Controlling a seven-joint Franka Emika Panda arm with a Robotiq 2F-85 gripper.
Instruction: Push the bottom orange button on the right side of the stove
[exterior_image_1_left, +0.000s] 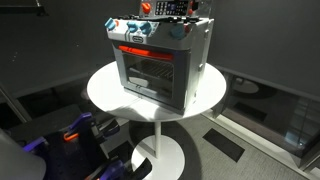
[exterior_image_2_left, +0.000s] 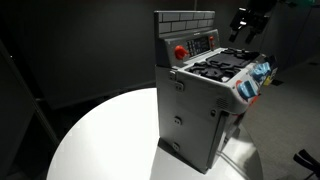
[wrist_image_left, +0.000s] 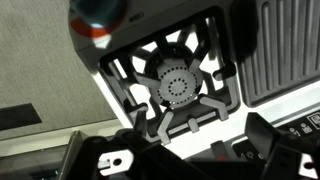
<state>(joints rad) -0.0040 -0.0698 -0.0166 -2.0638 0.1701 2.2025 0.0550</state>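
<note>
Two dark fingers (wrist_image_left: 108, 158) at the lower corners of the wrist view, spread wide, with nothing held between them. Just beyond the gap, seen from above, a black burner grate (wrist_image_left: 178, 88) with a round grey burner at its middle; apart from it, not touching.

Further out in the same view, at the top left, a rounded knob (wrist_image_left: 100, 15), blue-grey with an orange-red band, partly cut off by the edge.

In an exterior view, hanging above the far rear corner of the stove (exterior_image_2_left: 200, 115), clear of the cooktop. On the upright back panel (exterior_image_2_left: 185, 20), patterned like brick, a round red button (exterior_image_2_left: 181, 51) near the opposite end, well apart from the fingers. Blue knobs (exterior_image_2_left: 258, 72) along the front edge, with orange-red showing below them.

Cannot tell from these views which orange spot is the bottom button on the right side.

Seen from the front in an exterior view: grey stove (exterior_image_1_left: 160, 65) upright, glass door (exterior_image_1_left: 150, 72) shut, orange-red strip (exterior_image_1_left: 145, 50) above it.

Under it all, a round white bench (exterior_image_1_left: 105, 90), with the stove standing near the middle in both exterior views.
</note>
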